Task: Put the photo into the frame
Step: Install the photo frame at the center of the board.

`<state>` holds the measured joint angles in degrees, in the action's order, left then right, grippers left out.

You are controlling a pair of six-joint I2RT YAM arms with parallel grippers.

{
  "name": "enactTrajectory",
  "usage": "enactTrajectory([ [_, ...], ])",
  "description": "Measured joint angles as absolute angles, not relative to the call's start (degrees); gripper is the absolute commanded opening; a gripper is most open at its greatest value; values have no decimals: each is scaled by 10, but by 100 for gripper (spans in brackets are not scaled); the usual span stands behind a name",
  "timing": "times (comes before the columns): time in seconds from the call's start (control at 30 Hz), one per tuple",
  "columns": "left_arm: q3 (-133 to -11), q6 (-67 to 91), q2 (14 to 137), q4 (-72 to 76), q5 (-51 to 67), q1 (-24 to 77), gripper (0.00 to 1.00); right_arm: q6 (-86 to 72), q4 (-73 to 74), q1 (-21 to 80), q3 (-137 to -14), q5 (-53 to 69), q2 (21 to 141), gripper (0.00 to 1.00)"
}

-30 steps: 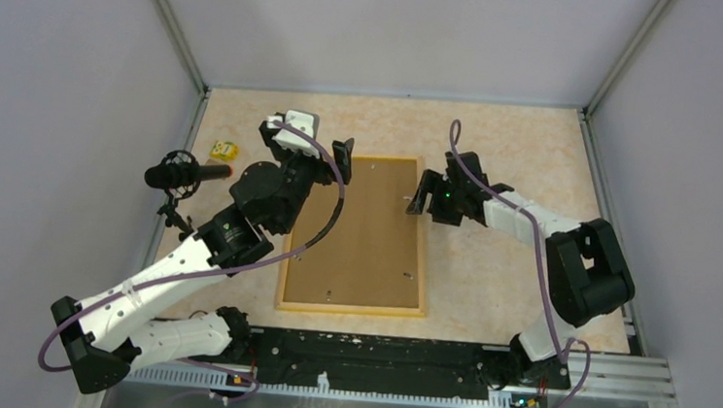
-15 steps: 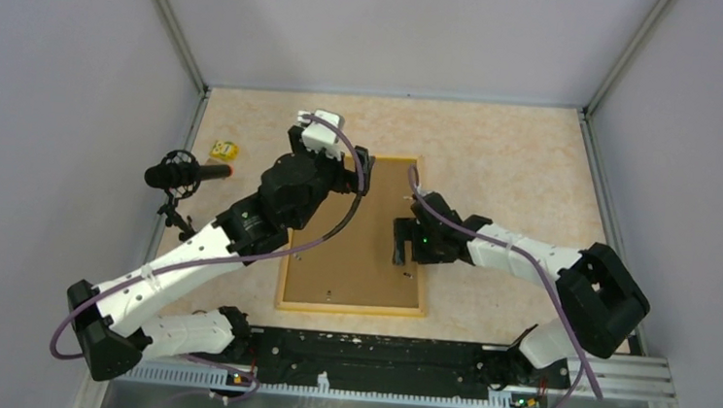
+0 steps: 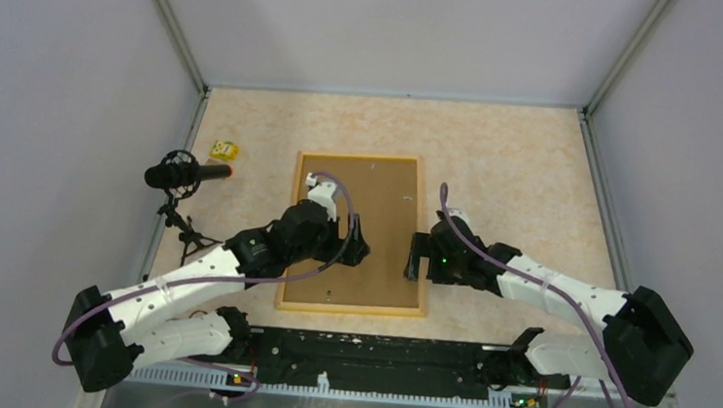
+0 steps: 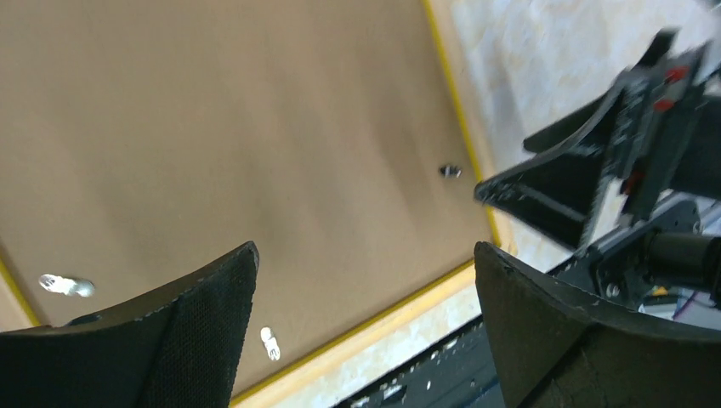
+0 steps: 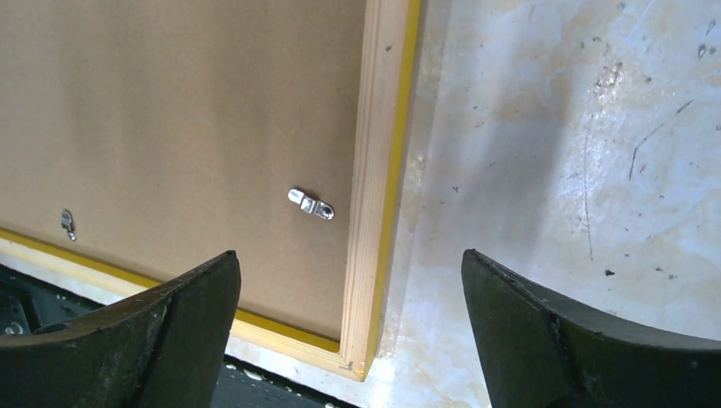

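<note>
Frame (image 3: 349,308): back up on counter (image 3: 516,167).
Left hand (image 4: 364,248): wide open, empty.
Right hand (image 5: 349,255): wide open, empty.

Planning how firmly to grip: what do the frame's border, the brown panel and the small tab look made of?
The frame looks like pale bare wood, faintly grained, its outer edge painted yellow. The brown panel seems matte fibreboard: uniform, grainless. The small tab looks metal: shiny silver.
</note>
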<state>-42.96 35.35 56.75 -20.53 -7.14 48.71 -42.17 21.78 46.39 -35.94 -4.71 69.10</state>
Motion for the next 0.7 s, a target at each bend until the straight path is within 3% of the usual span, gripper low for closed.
enactTrajectory([
  [0.17,-358,394,578,-180,-22,482,97,-422,217,467,-357,-52,705,83],
  [0.7,-267,454,637,-59,17,476,96,-410,246,524,-444,-131,844,55],
])
